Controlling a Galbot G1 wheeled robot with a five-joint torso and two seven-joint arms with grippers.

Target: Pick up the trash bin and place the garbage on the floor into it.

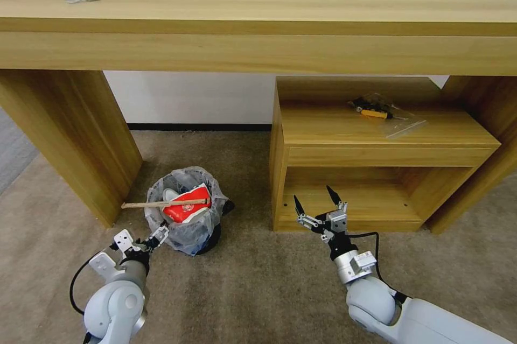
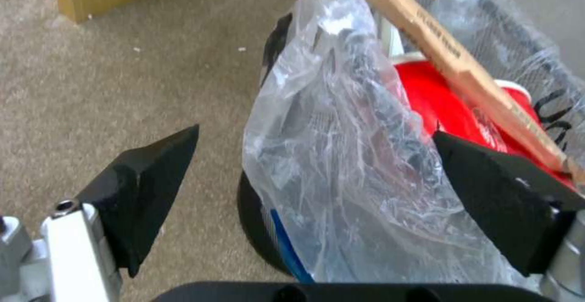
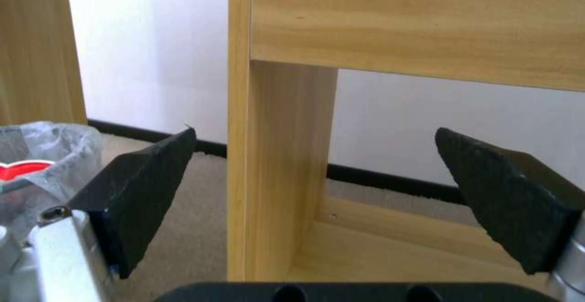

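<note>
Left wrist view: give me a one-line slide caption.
Open left gripper straddles the bag-lined rim of the trash bin, which holds a red-white cup and a wooden stick, on beige carpet.

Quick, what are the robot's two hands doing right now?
Left gripper: open, fingers either side of the trash bin's bagged rim, not clamped.
Right gripper: open, empty, in front of the low shelf.

Bin (image 1: 186, 225) on carpet (image 1: 258, 290) betw desk leg (image 1: 70, 139) & shelf unit (image 1: 377, 155); stick (image 1: 164, 203) across rim.

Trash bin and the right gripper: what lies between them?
Head view: bare floor and the shelf unit's left side panel separate the trash bin from the open right gripper.
</note>
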